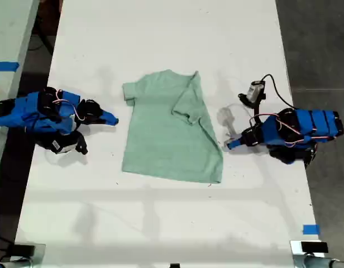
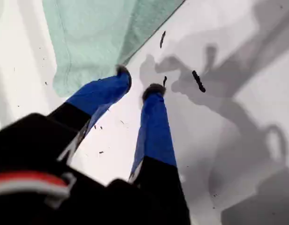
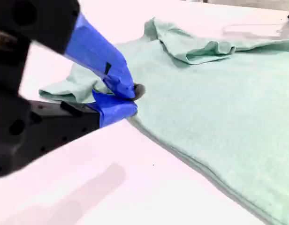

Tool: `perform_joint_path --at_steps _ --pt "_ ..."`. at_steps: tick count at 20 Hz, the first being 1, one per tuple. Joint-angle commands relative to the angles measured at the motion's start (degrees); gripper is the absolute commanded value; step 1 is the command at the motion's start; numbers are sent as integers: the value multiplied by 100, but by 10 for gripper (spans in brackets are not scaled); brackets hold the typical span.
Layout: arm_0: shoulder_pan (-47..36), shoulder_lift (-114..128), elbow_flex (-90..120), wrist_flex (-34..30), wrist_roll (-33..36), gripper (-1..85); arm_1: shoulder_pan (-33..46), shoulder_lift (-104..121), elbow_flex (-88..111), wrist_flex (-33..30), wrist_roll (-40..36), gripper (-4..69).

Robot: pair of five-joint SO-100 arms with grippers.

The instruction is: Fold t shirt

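Exterior view: a pale mint-green cotton t shirt (image 1: 169, 131) lies mid-table on the white table (image 1: 161, 33), one sleeve folded in. First wrist view: the first gripper (image 2: 137, 86) hangs parted and empty at the hem corner. Second wrist view: the second gripper (image 3: 128, 96) is pinched together beside the flat sleeve, holding nothing visible. Soft and limp, the shirt is likely best lifted by an edge.

A white table (image 1: 172, 33) carries blue tape (image 1: 310, 229) near the exterior view's lower right corner.

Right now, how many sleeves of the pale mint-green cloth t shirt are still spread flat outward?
1. One sleeve lies flat toward the exterior view's left; the other sleeve is folded inward over the pale mint-green cloth t shirt.
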Motion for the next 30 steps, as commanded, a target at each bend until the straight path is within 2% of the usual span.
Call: perform_joint_path --at_steps 1,10,13,14,16,18,20,21,23,25,26,30 --pt "35 26 97 -9 -79 -1 -18 26 255 -132 -70 68" --pt "264 26 53 9 -79 -1 0 26 255 -132 -70 75" --pt "703 26 -352 -571 -536 -1 18 26 255 -132 -79 78" --pt "729 18 -606 -501 -923 -1 18 26 255 -132 -70 78" --pt "738 -483 -1397 -149 -1230 -2 35 26 255 -132 -70 79" --pt "694 -2461 -2909 255 -1283 -2 35 26 255 -132 -70 80" --pt "316 -5098 -5247 1195 -712 -1 44 26 255 -132 -70 81" --pt "-167 -6187 -6407 1749 -97 -1 44 26 255 -132 -70 77" --pt "-1362 -7418 -7770 2162 1266 -1 9 26 255 -132 -70 72" --pt "-2505 -8068 -7980 2109 2171 -1 9 26 255 -132 -70 71" --pt "-2812 -8394 -7937 1907 2514 -1 18 26 255 -132 -70 73" --pt "-3357 -9220 -7708 1230 3226 -1 18 26 255 -132 -88 72"
